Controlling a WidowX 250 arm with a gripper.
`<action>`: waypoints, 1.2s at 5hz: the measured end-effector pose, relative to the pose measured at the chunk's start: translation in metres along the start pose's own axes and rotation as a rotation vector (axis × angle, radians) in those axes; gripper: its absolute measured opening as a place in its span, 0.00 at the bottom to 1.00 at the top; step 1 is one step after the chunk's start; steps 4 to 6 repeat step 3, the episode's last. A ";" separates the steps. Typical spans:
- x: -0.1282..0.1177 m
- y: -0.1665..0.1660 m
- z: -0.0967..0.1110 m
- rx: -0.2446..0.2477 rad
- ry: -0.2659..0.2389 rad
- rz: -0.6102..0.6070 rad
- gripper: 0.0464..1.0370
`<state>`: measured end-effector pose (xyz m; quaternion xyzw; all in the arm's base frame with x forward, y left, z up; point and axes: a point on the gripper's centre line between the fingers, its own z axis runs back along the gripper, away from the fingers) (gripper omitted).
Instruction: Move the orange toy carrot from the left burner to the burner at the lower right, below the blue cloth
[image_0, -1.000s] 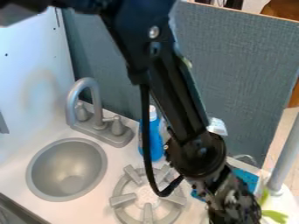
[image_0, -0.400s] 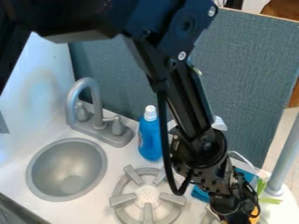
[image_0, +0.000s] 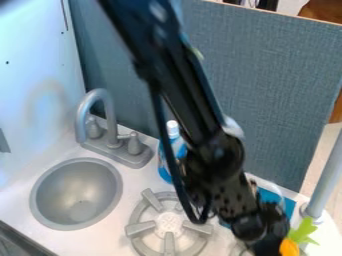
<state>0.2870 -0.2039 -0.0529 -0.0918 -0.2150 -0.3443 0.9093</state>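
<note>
The gripper (image_0: 268, 241) hangs at the lower right of the camera view, low over the counter and right of the burner. Its fingertips are hidden by the arm and the bottom edge. Close against its right side is an orange toy vegetable (image_0: 289, 247) with green leaves (image_0: 304, 231) pointing up and right. Whether the gripper touches or holds it, I cannot tell. Behind the wrist lies a blue item (image_0: 286, 204), partly covered by the arm.
A grey burner grate (image_0: 168, 223) stands left of the wrist, with a round sink (image_0: 77, 194) and a faucet (image_0: 100, 95) farther left. The arm partly hides a blue bottle (image_0: 163, 167). A grey post (image_0: 327, 175) rises at right, before a grey-blue panel (image_0: 267, 90).
Since the last earlier frame, the upper arm and forearm have shifted left, covering more of the bottle. The green leaves have changed position and tilt, and more of the orange part shows than one second ago.
</note>
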 end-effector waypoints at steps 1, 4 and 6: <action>0.012 0.011 0.052 -0.024 -0.089 0.056 0.97; -0.015 0.038 0.156 0.085 0.076 0.156 0.97; -0.015 0.038 0.156 0.085 0.076 0.156 0.97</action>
